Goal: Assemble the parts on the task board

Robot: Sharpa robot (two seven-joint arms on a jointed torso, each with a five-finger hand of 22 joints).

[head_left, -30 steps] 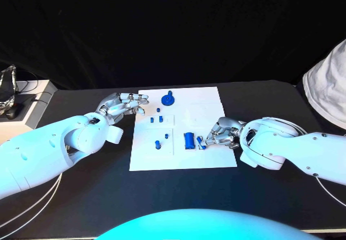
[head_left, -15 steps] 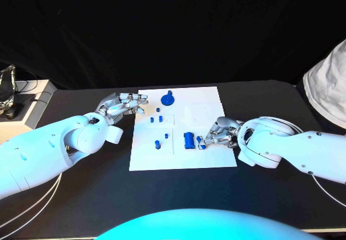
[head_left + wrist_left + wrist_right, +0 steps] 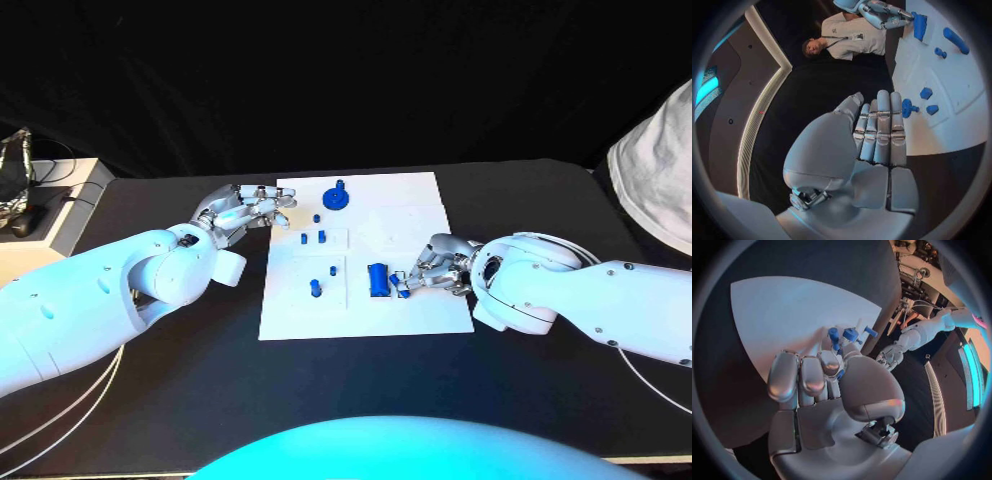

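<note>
On the worktop, middle: task board (image 3: 368, 305), white, lying flat, unmoved over the last second.
Right hand (image 3: 433, 268): at the board's right edge, fingers curled round a small blue part (image 3: 842, 374); it has edged slightly inward toward the upright blue block (image 3: 378, 280).
Left hand (image 3: 242, 211): at the board's far-left corner, fingers straight and together, holding nothing, unchanged.
Meaning: likely an insertion is under way, not finished.
</note>
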